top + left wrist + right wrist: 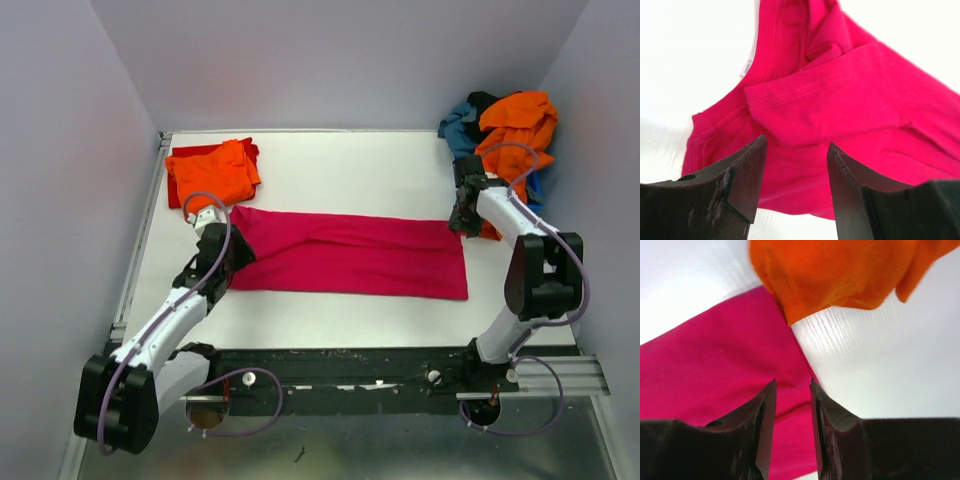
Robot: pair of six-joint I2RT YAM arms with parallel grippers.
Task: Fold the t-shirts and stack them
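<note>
A magenta-pink t-shirt (350,255) lies flat across the middle of the table, folded into a long strip. My left gripper (232,250) hovers over its left end, the collar end. Its jaws stand open above the cloth (840,100), and nothing is between the left gripper's (796,150) fingers. My right gripper (462,222) is at the strip's far right corner. In its wrist view the right gripper (792,385) shows a narrow gap over the magenta edge (715,355), pinching nothing. A folded orange t-shirt (212,172) rests on a red one (173,188) at the back left.
A loose heap in the back right corner holds an orange t-shirt (515,120), a teal-blue one (458,128) and a black one (482,98). Part of the orange one (840,270) hangs just beyond my right fingers. Walls close the white table (350,170) on three sides.
</note>
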